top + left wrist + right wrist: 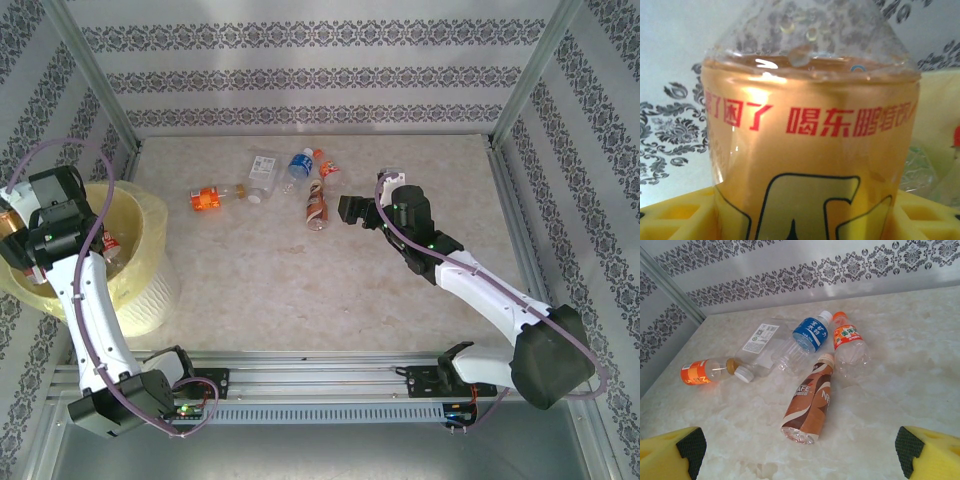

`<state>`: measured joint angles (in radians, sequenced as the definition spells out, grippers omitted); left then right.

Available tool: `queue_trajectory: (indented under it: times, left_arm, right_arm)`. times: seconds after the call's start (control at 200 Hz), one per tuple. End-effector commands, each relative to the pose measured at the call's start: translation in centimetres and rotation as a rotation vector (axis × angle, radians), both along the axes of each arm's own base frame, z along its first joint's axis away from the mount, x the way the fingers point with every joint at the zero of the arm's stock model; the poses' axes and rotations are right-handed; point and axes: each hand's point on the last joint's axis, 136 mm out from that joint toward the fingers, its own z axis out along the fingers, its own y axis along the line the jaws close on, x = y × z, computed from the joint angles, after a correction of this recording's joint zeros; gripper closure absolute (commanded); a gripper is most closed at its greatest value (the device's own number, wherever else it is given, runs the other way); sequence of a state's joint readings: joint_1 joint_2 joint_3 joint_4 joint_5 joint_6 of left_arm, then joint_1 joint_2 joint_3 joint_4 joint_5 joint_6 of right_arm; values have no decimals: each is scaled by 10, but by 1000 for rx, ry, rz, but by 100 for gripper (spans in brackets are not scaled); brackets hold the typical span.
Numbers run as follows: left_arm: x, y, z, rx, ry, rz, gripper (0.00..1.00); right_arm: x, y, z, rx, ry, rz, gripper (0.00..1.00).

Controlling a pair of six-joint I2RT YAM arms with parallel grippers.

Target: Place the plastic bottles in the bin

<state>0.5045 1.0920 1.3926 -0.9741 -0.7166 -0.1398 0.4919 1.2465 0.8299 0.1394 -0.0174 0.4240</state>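
Observation:
My left gripper (14,232) hangs over the bin (150,218), a wide pale-yellow bucket at the table's left edge. It is opening around a clear plastic bottle with an orange-yellow label and red print (810,150), upright between its yellow fingers (670,220). Another bottle (110,246) lies inside the bin. Several bottles lie at mid-table: a brown one (810,402), a blue-labelled one (809,336), an orange-capped one (847,340), a clear white-capped one (760,346) and an orange-labelled one (702,372). My right gripper (800,455) is open well above the table, to the right of the brown bottle.
Patterned walls and metal posts (95,80) close in the table on three sides. Bare marble tabletop (300,290) stretches between the bottles and the arm bases. The bin's ribbed side (150,300) stands close to the left arm.

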Motion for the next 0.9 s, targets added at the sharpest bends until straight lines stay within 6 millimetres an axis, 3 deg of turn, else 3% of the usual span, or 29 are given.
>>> queue_trajectory:
  times: [0.0,0.11,0.35,0.64,0.894]
  left_arm:
    - [-16,3,-3,9,21,77,34]
    - [-19,5,0,11,12,118,20]
    - [-20,2,4,-6,-22,124,11]
    - [-1,-8,-1,-98,-160,65,0]
    - [22,-15,-2,-168,-287,1,0]
  right_arm:
    - [7,1,17,32,-34,3,2]
    - [7,1,16,31,-33,6,2]
    - [9,3,14,29,-27,10,2]
    - [13,9,16,41,-37,33,2]
    - [17,11,24,39,-47,38,2]
